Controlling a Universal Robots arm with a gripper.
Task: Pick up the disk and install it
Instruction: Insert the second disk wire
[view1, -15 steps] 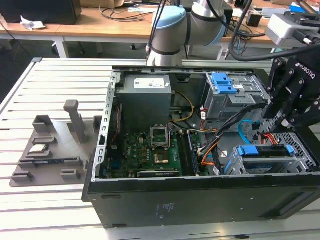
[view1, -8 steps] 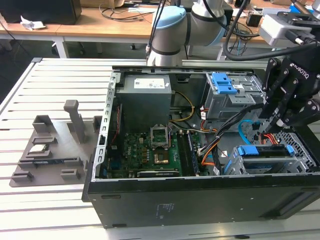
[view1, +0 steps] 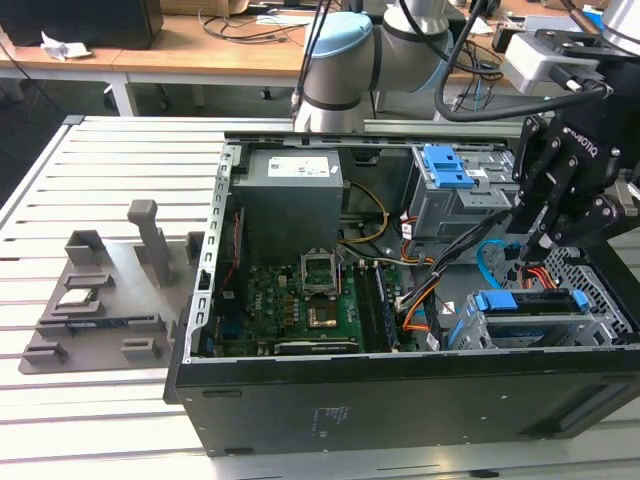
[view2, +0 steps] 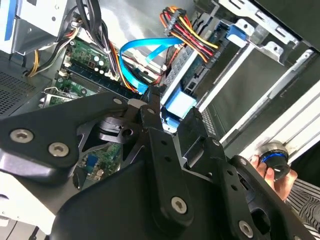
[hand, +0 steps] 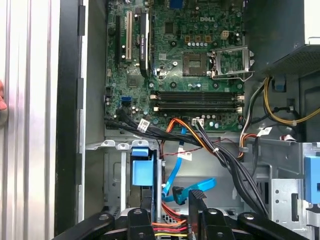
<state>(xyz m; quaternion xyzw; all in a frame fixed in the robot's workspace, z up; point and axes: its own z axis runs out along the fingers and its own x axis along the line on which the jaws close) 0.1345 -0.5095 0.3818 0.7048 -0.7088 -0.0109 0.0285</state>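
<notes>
The tool (view1: 530, 255) hangs inside the open computer case (view1: 400, 400), at the exterior view's right, just above the lower drive cage (view1: 545, 325). The disk (view1: 530, 303) sits in that cage; its blue frame shows along the cage's top edge, with the tool's black fingers (view1: 543, 240) pointing down close over it. In the second wrist view the fingers (view2: 152, 107) stand a little apart, with the blue front tab of the disk (view2: 178, 107) just beyond their tips; I cannot tell whether they grip it or merely touch it. In the first wrist view the blue tab (hand: 142, 170) lies near one fingertip.

Cables crowd the spot. A blue flat cable (view2: 142, 52) loops right beside the fingers, and a bundle of red, yellow and orange wires (view2: 187, 35) runs to a plug above the cage. Thick black cables (hand: 225, 160) cross from the green circuit board (hand: 180, 65) toward the cage area.

Farther back in the case stands a second drive cage with a blue latch (view1: 450, 165) on top, beside the grey power supply (view1: 290, 200). On the slatted counter (view1: 100, 160), at the exterior view's left of the case, a grey holder (view1: 110, 290) carries a small square chip (view1: 77, 297). In the second wrist view a person's hand (view2: 277, 172) holds a round blue-ringed button outside the case wall.
</notes>
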